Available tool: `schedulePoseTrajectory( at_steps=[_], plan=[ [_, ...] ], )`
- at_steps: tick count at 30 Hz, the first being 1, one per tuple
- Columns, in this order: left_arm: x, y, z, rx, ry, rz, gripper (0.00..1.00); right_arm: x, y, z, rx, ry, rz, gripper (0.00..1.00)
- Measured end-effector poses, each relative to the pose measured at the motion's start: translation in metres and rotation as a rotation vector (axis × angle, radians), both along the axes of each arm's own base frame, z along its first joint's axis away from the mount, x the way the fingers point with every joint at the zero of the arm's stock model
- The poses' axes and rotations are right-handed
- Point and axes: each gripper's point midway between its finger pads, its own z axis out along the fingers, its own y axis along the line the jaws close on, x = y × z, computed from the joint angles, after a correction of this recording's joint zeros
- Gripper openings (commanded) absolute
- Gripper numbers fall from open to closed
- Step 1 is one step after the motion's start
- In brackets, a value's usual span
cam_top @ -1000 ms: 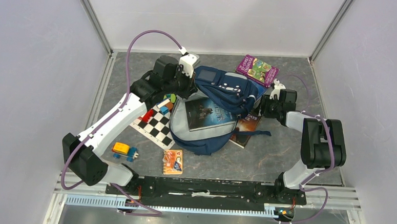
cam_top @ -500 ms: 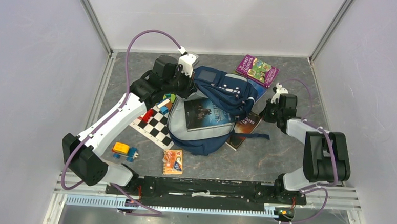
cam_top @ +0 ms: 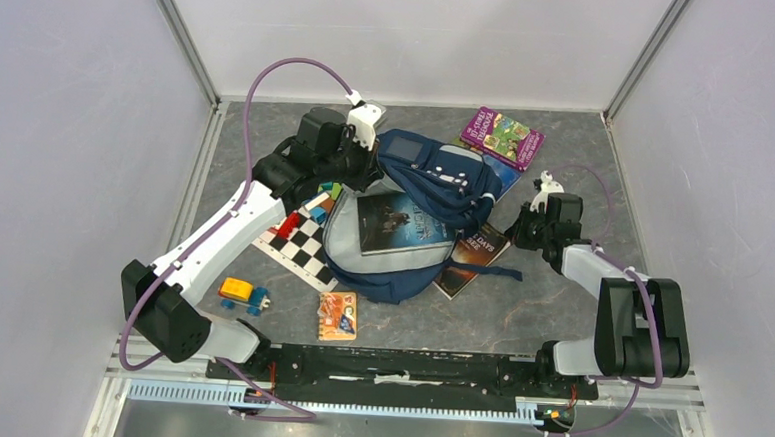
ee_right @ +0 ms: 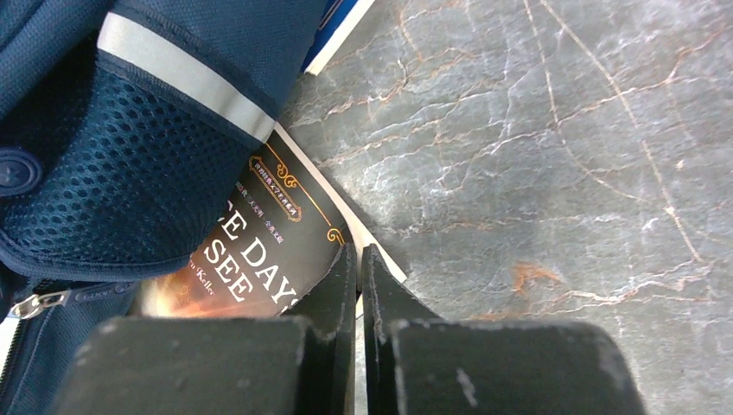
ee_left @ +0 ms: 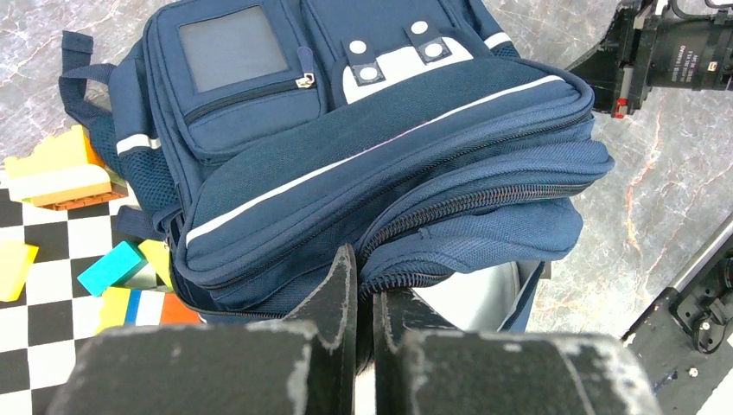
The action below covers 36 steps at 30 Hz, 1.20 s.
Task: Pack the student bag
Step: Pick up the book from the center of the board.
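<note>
Navy fabric student bag [cam_top: 443,181]: centre of surface, flap raised, mouth open.
Brown book [ee_right: 259,259]: flat, just right of bag, partly under it, long axis slanting toward bag's mouth.
Left gripper [ee_left: 363,268]: jaws pinching bag's zip edge.
Right gripper [ee_right: 359,259]: nearer the book, jaws pressed together at book's outer corner; hold on it unconfirmed.

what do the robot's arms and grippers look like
The left arm and right arm have white shells between black joints, each trailed by a thin purple cable. The left gripper and right gripper have flat matte-black fingers, scuffed pale at the edges.
</note>
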Motion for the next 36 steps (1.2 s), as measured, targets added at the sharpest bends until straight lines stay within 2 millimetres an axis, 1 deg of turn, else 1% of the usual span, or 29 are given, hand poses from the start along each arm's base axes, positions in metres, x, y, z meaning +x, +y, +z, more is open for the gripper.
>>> schedulePoseTrajectory(
  at_steps=[7,14,18,19,24,25,28,33,36],
  plan=[
    [0.001,0.002,0.0,0.0,0.0,0.006,0.02,-0.01,0.007,-0.007,0.043,0.026,0.008,0.21],
    [0.002,0.002,0.0,0.0,0.0,0.006,0.02,-0.024,0.009,-0.015,0.066,0.051,0.0,0.27],
    [0.002,0.002,0.0,0.0,0.0,0.007,0.02,-0.03,0.012,-0.015,0.092,0.044,-0.007,0.35],
    [0.002,0.002,0.0,0.0,0.0,0.007,0.02,-0.031,0.013,-0.014,0.101,0.041,-0.008,0.35],
    [0.002,0.002,0.0,0.0,0.0,0.007,0.02,-0.035,0.015,-0.014,0.127,0.03,-0.022,0.23],
    [0.002,0.002,0.0,0.0,0.0,0.007,0.02,-0.036,0.015,-0.013,0.132,0.03,-0.027,0.22],
    [0.002,0.002,0.0,0.0,-0.001,0.008,0.02,-0.039,0.017,-0.008,0.156,0.019,-0.042,0.21],
    [0.002,0.002,0.0,0.0,0.0,0.008,0.02,-0.039,0.025,0.015,0.227,-0.043,-0.051,0.26],
    [0.002,0.002,0.0,0.0,0.0,0.008,0.02,-0.039,0.029,0.019,0.252,-0.05,-0.049,0.27]
  ],
)
